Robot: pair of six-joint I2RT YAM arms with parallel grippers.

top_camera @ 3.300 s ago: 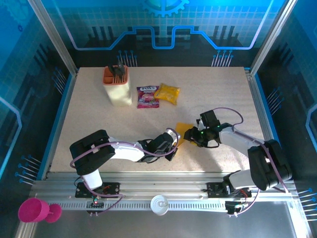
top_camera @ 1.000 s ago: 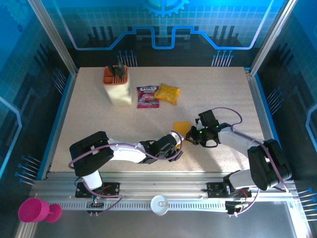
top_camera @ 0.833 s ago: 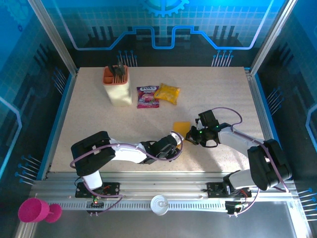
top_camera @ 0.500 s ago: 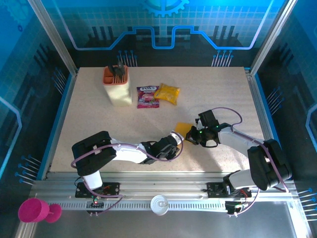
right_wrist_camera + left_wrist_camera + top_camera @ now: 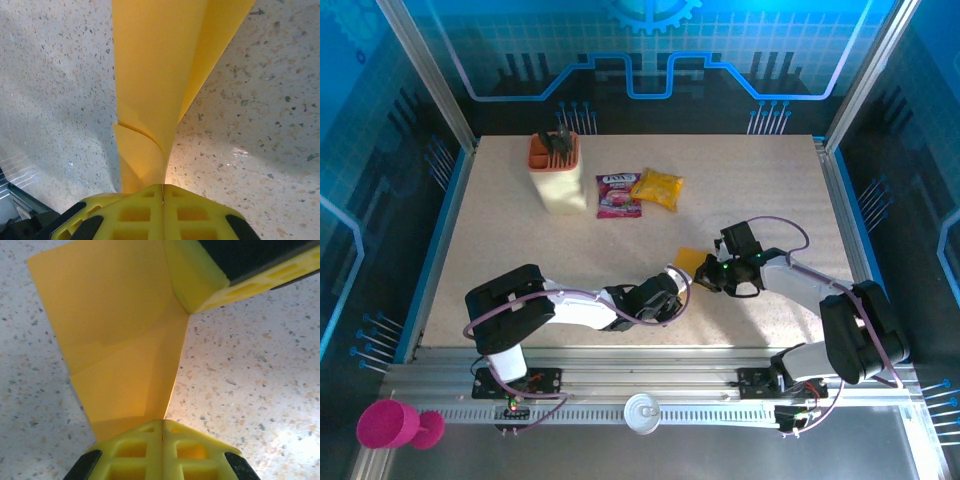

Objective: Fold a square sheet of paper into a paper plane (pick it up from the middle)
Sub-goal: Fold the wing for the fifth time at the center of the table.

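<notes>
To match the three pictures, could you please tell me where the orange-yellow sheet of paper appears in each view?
Top external: sheet of paper just right of centre.
Left wrist: upper left, running down into the left fingers.
Right wrist: upper centre, narrowing down into the right fingers.
Shared landmark: the speckled tabletop under it.

Left arm (image 5: 570, 305) stretched low from its base toward the square sheet of paper (image 5: 688, 259), with the wrist at the sheet's near-left side. Left gripper (image 5: 162, 423): jaws pressed together, pinching the sheet's near edge. Right arm (image 5: 810, 285) bent in toward the sheet from its right. Right gripper (image 5: 163, 186): jaws likewise closed flat on a folded edge of the sheet, across from the left gripper and near it.
</notes>
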